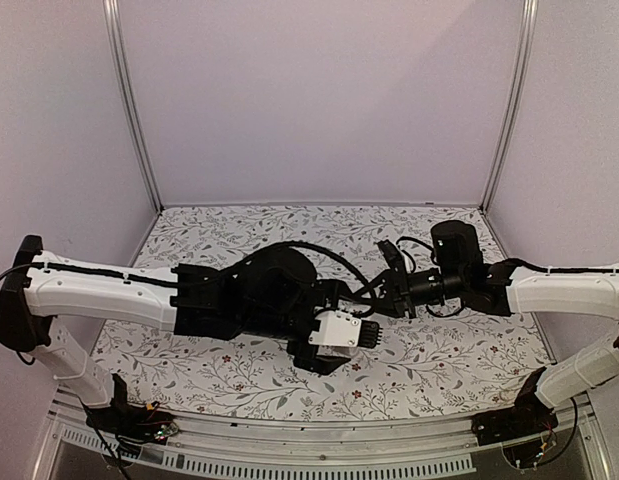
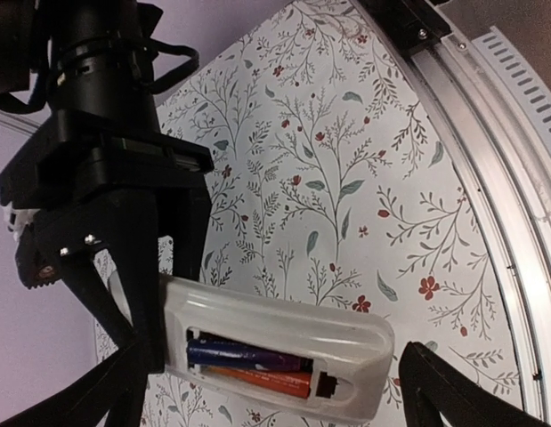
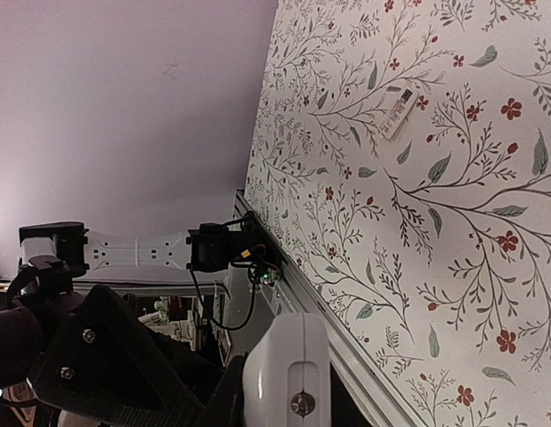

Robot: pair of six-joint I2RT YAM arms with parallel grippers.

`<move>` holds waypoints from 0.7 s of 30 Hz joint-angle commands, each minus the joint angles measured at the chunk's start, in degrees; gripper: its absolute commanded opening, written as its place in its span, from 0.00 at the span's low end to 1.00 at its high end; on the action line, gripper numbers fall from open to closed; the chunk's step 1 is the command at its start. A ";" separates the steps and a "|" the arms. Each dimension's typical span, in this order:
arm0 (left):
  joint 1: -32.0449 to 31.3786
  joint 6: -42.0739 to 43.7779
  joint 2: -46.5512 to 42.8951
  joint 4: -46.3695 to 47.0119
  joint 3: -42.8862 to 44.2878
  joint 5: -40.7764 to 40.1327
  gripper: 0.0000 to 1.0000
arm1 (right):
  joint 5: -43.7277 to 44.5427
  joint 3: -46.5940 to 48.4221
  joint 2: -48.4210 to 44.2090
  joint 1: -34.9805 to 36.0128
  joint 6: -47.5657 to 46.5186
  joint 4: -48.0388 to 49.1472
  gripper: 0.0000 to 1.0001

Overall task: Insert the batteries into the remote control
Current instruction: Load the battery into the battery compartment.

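Soft, even, rather dim light with a lilac tint. Only faint shadows lie under the arms (image 1: pixel 109 290) on the floral table cover (image 1: pixel 239 365). In the left wrist view the white remote control (image 2: pixel 275 318) looks slightly washed out, and the metal rail (image 2: pixel 498 178) bows.

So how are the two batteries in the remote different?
The dark battery is blue-black; the orange battery is orange-red. In the left wrist view the dark battery lies above, the orange battery nearer the lower edge of the remote. Both are slim cylinders lying side by side inside the remote.
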 commanded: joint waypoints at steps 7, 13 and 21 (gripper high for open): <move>-0.56 1.05 1.87 -1.86 1.90 1.69 0.94 | -0.30 1.20 -0.42 0.43 1.85 0.81 0.00; -0.34 1.04 1.99 -2.77 2.04 2.26 0.87 | -0.42 1.02 -0.59 0.36 3.04 2.21 0.00; 0.09 0.69 2.17 -3.07 1.77 2.94 0.81 | -0.57 0.33 -1.18 0.41 6.03 5.47 0.00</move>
